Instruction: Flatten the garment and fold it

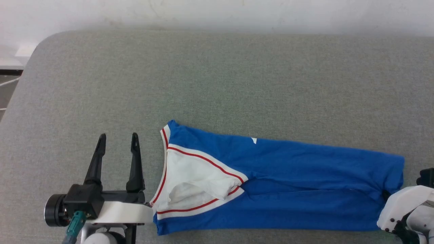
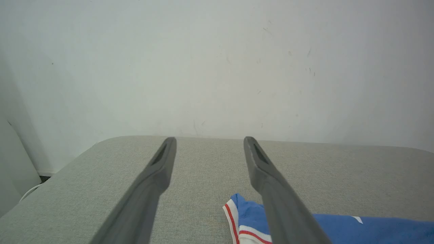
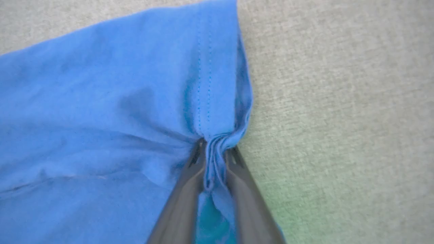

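Grey padded surface bears the garment; right claw pinches its hem, left claw gapes empty.

One garment, one grey padded surface and two tools, the left tool and the right tool.

Left pincer: long black fingers, black housing, white forearm, teal cable.

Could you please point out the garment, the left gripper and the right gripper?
garment (image 1: 305, 176), head view: blue body panel.
left gripper (image 1: 118, 136), head view: midway between open fingertips.
right gripper (image 3: 215, 146), right wrist view: between fingertips pinching the bunched hem.
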Tool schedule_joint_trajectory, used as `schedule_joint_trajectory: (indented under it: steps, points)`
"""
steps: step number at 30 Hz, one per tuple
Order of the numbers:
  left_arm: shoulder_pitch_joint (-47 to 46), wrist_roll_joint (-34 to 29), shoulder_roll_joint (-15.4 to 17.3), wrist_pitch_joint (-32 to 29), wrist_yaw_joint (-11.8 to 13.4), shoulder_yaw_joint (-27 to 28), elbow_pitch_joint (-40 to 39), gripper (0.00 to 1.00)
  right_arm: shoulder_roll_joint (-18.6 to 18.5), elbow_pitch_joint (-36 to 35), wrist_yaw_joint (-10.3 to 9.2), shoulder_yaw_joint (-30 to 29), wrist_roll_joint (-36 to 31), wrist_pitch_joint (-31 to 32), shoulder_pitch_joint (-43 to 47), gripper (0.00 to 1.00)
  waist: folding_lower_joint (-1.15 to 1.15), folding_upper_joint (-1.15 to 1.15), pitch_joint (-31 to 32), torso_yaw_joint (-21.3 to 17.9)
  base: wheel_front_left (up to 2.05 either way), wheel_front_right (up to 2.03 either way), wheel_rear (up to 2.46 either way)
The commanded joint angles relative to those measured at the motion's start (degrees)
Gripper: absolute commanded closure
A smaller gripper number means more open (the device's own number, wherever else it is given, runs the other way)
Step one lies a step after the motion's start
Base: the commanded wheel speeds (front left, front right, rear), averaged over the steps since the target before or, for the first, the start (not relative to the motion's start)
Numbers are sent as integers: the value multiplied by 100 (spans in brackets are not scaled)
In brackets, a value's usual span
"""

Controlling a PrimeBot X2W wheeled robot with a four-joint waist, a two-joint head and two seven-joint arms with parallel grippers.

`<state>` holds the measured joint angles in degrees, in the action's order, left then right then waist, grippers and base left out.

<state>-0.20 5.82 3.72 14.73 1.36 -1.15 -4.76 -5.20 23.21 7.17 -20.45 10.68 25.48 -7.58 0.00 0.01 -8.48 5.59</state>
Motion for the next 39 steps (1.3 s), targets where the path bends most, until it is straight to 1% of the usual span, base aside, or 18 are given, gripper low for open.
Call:
schedule_joint_trajectory:
  steps: [1, 5, 8, 13, 18, 22, 26, 34, 39]
  points:
    - [-47, -60, -22, 27, -38, 35, 25, 0, 112, 178, 32, 111, 35, 4, 4, 100, 0, -1, 59, -18, 0, 0, 0]
    - [19, -44, -48, 27, -77, 97, 103, 0, -136, 29, 32, 70, 103, -234, -50, 100, 0, -1, 235, -65, 0, 0, 0]
    - [62, -37, -59, 27, -123, 126, 148, 0, -417, -6, 32, -39, 81, -256, -68, 100, 0, -1, 337, -82, 0, 0, 0]
    - [88, -30, -73, 27, -174, 131, 182, 0, -860, 82, 32, -400, -21, -217, -84, 100, 0, -1, 433, -66, 0, 0, 0]
    - [163, -13, -79, 27, -204, 113, 192, 0, -1062, 25, 32, -545, -88, -155, 42, 100, 0, -1, 502, -19, 0, 0, 0]
    - [248, 3, -82, 27, -227, 139, 221, 0, -1054, -291, 32, -404, 61, -90, 256, 100, 0, -1, 592, 32, 0, 0, 0]
    - [319, 31, -83, 27, -233, 148, 254, 0, -936, -898, 32, -191, 329, 30, 512, 100, 0, -1, 714, 93, 0, 0, 0]
    - [421, 71, -83, 27, -234, 71, 293, 0, -718, -2324, 32, 651, 725, 576, 1115, 100, 0, -1, 958, 318, 0, 0, 0]
    - [469, 88, -84, 27, -253, 18, 306, 0, -450, -2974, 32, 1171, 974, 856, 1186, 100, 0, -1, 1006, 541, 0, 0, 0]
